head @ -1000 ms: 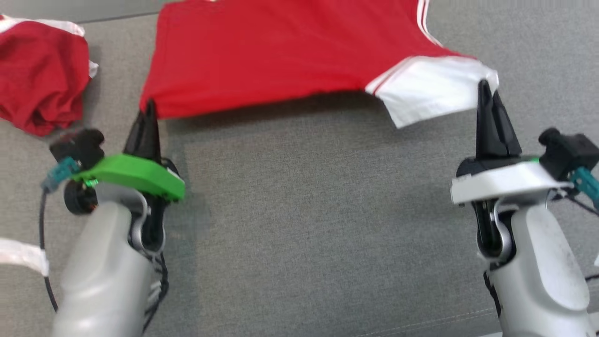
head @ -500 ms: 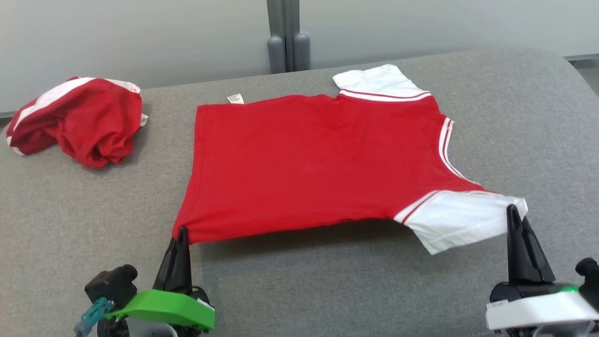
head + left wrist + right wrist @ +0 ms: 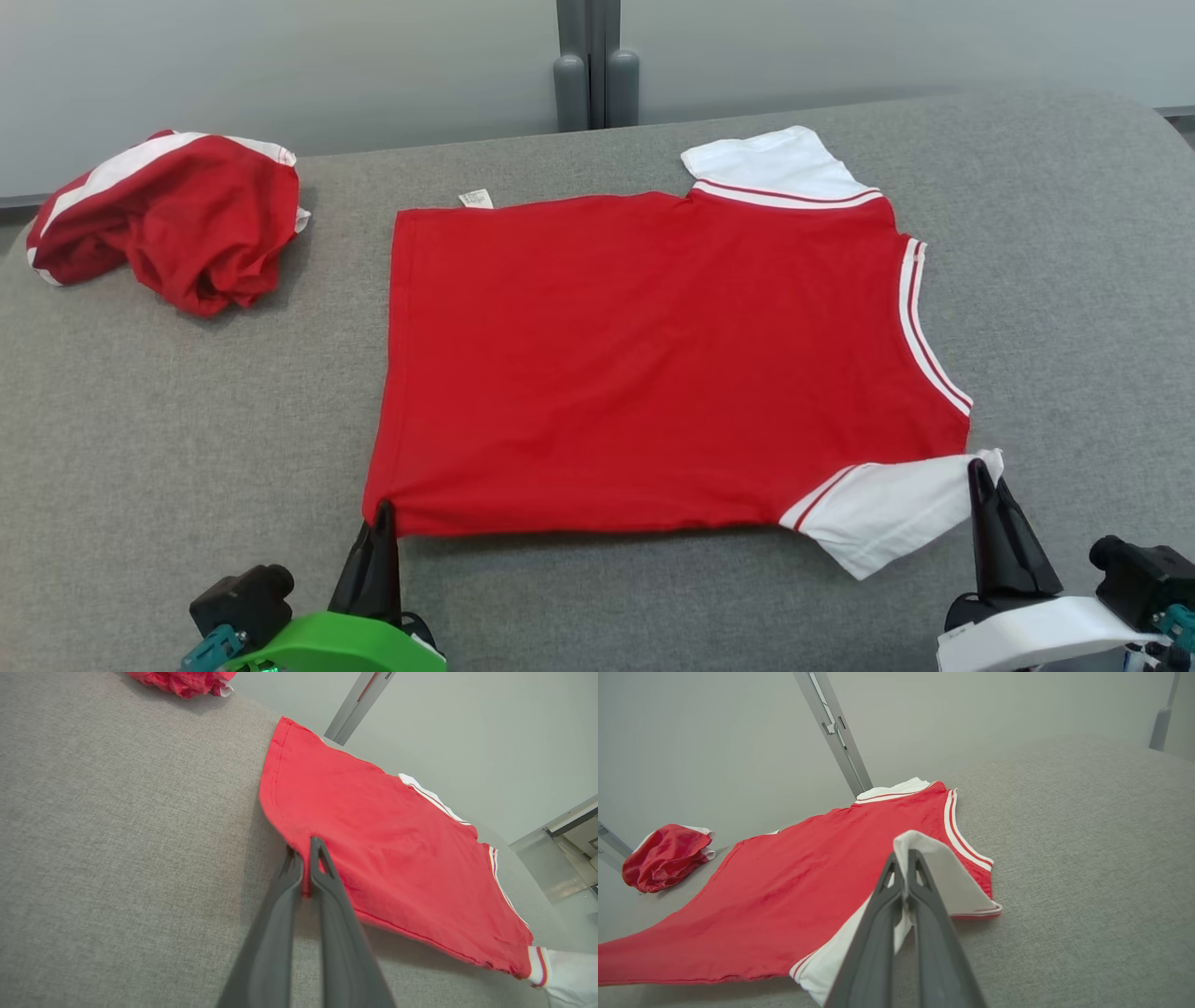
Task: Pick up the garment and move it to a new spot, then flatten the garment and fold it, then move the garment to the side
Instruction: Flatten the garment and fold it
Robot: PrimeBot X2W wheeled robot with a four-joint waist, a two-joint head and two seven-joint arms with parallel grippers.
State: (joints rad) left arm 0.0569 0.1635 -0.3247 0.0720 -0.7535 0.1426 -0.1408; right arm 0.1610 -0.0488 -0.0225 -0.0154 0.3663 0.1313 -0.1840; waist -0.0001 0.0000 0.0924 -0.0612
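Both pincers pinch the red fabric shirt with white sleeves [image 3: 653, 364], spread on the grey woven cushion [image 3: 187, 420]: left gripper [image 3: 384, 511] at its near hem corner, right gripper [image 3: 978, 469] on a sleeve edge; their bodies are cut off below.

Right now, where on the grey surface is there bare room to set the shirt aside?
Widest bare patch: the grey surface right of the spread shirt, out to the rounded edge. Another lies left-front, below the crumpled garment. Crowded: the middle under the shirt, and the far-left corner.
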